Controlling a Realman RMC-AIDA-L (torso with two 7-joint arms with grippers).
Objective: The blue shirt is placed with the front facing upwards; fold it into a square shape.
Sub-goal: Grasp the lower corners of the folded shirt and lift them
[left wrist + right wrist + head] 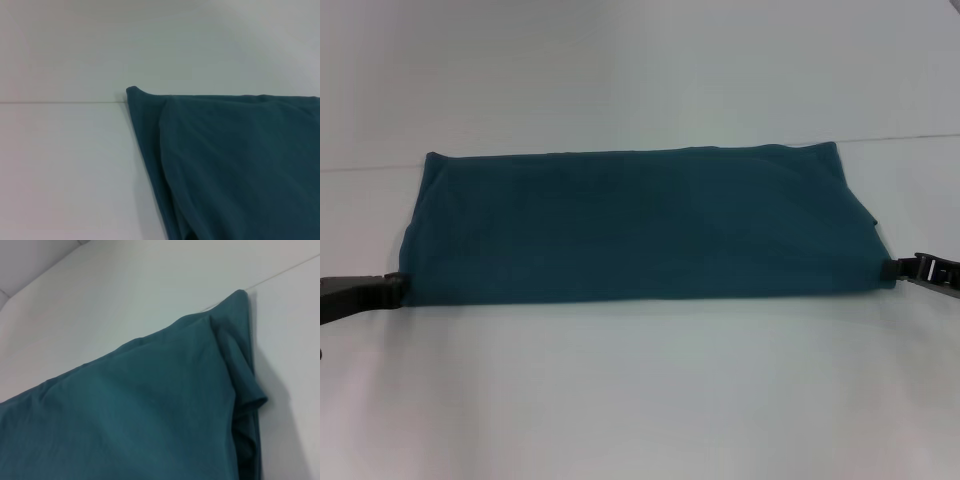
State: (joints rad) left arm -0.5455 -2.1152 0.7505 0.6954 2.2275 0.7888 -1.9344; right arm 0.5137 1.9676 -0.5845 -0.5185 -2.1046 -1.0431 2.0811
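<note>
The blue shirt lies on the white table as a wide, flat rectangle with only plain teal cloth facing up; no print shows. My left gripper rests low at the shirt's near left corner, touching its edge. My right gripper sits at the near right corner, also against the cloth. The left wrist view shows the shirt's far left corner with a layered fold edge. In the right wrist view the shirt's far right corner shows, with a bunched sleeve fold along its side.
The white table stretches in front of the shirt towards me. A seam in it runs along the shirt's back edge, with more white table beyond.
</note>
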